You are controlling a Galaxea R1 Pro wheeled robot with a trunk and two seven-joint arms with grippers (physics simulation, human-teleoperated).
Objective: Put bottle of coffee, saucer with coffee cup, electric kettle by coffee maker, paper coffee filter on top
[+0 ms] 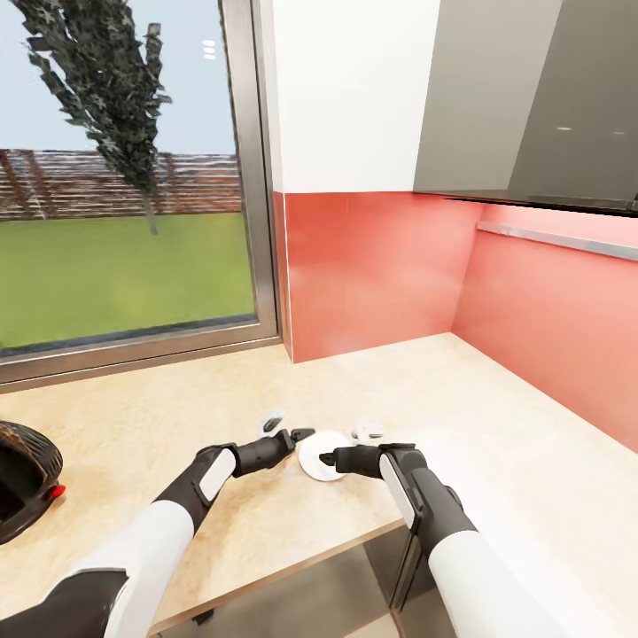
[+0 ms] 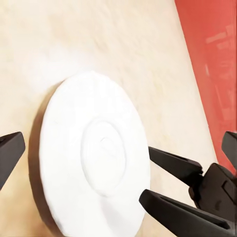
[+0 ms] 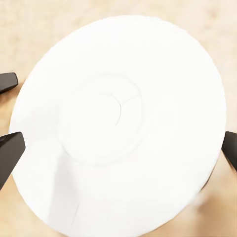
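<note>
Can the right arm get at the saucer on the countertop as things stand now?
Probably yes. The right gripper is already at the edge of the saucer, its fingers apart. In the right wrist view the saucer lies between the finger tips with nothing on it. The left gripper is close by.

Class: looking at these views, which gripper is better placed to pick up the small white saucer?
Probably right: the right gripper sits open over the small flat round white saucer, fingertips straddling its rim.

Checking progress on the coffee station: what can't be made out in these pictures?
- Coffee maker: head view, cut off by the left edge.
- Small white things behind the saucer: too small to name.
- Right gripper: whether it touches the saucer is unclear.
</note>
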